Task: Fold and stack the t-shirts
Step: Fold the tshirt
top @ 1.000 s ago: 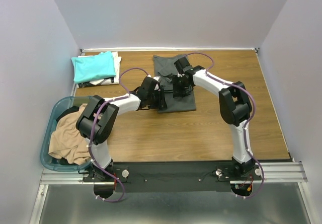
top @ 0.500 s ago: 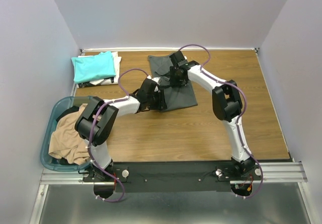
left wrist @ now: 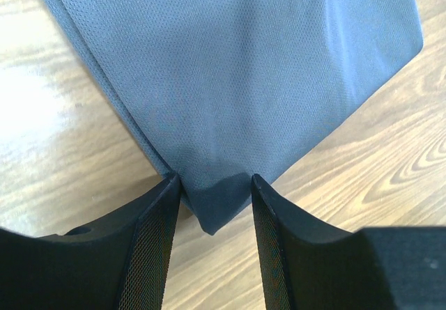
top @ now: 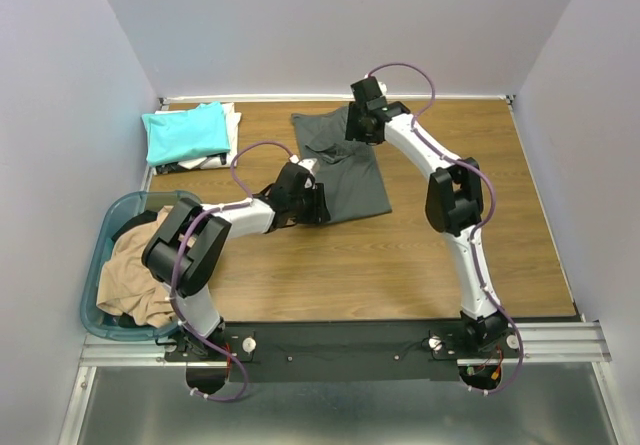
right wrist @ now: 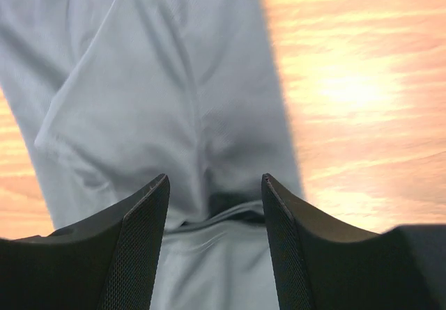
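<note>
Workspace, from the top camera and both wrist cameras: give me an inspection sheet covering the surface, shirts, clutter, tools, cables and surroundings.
Surface: wood-grain table, no spills seen.
Job's things: grey shirt lying flat mid-table; teal shirt folded on top of white shirt at far left; tan shirt crumpled in the basket.
Clutter: basket at the near left edge; nothing else seen.
Grippers: left tool open, the grey shirt's near corner between its fingers; right tool open over the grey shirt's far end.
Cables: purple cables looping above both arms.
Surroundings: pale walls on three sides; metal rail at the front.
</note>
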